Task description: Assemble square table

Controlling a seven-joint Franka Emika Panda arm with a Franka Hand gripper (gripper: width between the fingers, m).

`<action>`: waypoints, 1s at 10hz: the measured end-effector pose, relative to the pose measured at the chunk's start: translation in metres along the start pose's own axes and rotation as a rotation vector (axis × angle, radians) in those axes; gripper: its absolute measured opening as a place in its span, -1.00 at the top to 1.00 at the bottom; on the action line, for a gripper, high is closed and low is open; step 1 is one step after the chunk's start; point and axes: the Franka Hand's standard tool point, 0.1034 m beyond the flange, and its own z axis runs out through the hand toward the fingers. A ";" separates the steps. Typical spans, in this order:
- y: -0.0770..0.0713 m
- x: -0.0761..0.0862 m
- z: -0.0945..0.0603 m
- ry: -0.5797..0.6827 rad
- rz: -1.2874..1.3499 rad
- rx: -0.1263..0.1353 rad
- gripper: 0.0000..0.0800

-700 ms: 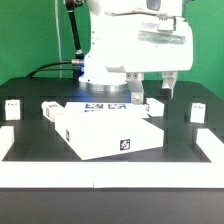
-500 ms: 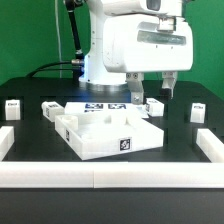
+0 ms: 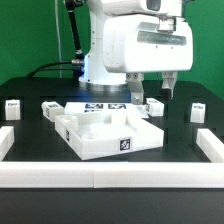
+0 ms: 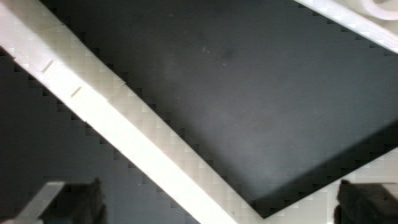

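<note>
The square table's white panel [image 3: 108, 137] lies rim-up on the black table [image 3: 30, 125], with a tag on its front wall. Short white tagged legs lie around it: one at the exterior view's far left [image 3: 12, 107], one by the panel's left corner [image 3: 48, 108], one by its right corner, one at the far right [image 3: 198, 110]. My gripper [image 3: 150, 88] hangs open and empty above the black table beside the panel, touching nothing. In the wrist view my gripper [image 4: 221, 200] shows two dark fingertips [image 4: 71, 200] far apart over the black surface; a white band [image 4: 125, 115] crosses between them.
The marker board [image 3: 105, 104] lies flat just behind the panel. A long low white border rail [image 3: 110, 174] runs along the front, with side pieces at the exterior view's left [image 3: 6, 142] and right [image 3: 212, 146]. The arm's white base [image 3: 105, 50] stands behind.
The arm has stayed where it was, and the panel's rim shows more plainly. Over the last half second nothing has visibly moved.
</note>
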 end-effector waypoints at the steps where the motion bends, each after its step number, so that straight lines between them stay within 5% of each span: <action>1: -0.011 -0.023 -0.004 -0.018 -0.060 0.012 -0.63; 4: -0.026 -0.076 -0.006 -0.053 -0.305 0.050 -0.63; 9: -0.025 -0.081 -0.003 -0.058 -0.602 0.049 -0.63; 10: -0.036 -0.092 0.001 -0.075 -0.719 0.045 -0.63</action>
